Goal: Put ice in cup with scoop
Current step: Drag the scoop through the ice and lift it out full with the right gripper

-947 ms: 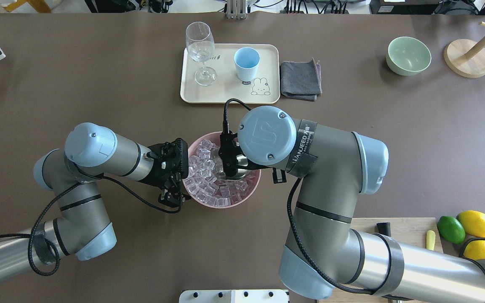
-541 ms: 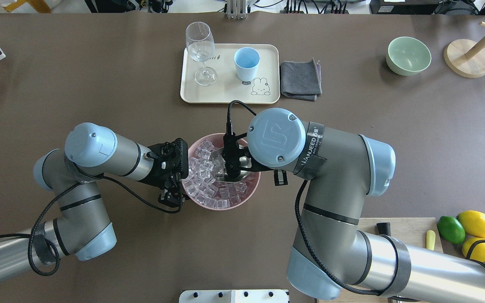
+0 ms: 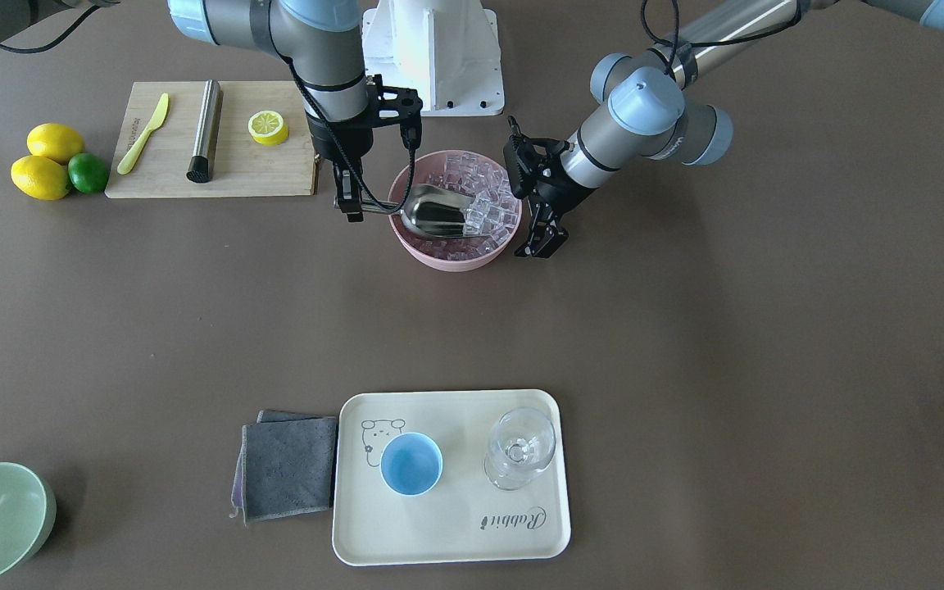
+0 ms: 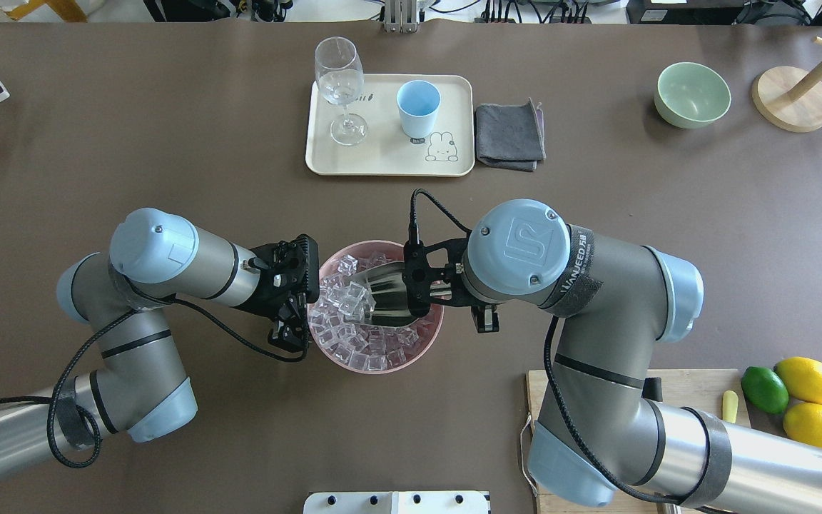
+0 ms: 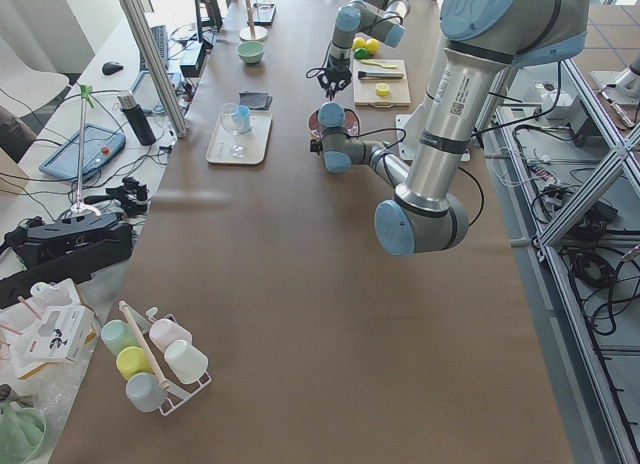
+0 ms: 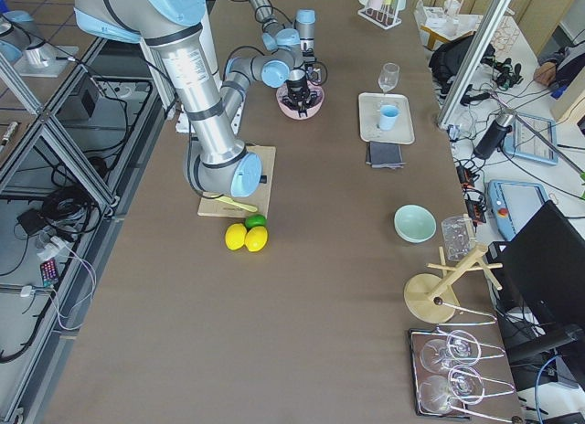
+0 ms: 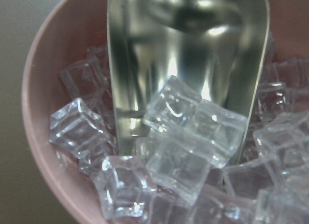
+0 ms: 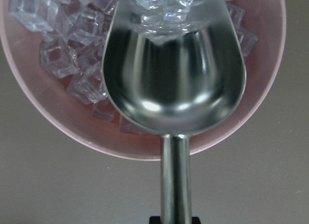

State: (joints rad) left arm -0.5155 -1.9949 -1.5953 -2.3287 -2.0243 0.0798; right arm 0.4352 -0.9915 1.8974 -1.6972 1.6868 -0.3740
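Centrally, near the robot, a round pink bowl (image 4: 382, 368) holds a heap of clear, glassy ice cubes (image 4: 343, 318). A shiny stainless-steel scoop (image 4: 386, 296) lies across the bowl, its long axis running side to side. Its straight handle is clamped in the right gripper (image 3: 351, 205), and its open mouth points toward the left gripper (image 3: 543, 243), with a few cubes at its lip. The left gripper sits just beside the bowl's rim; its fingers are spread wide. The small light-blue cup (image 4: 417, 107) stands empty and upright on a cream rectangular tray (image 4: 457, 93), well apart, across the table beyond the bowl. The right arm already has the scoop, so the carry looks to be its job. The tray reads "Rabbit" beside a bunny drawing; a strap on the right arm shows "ANJEED".
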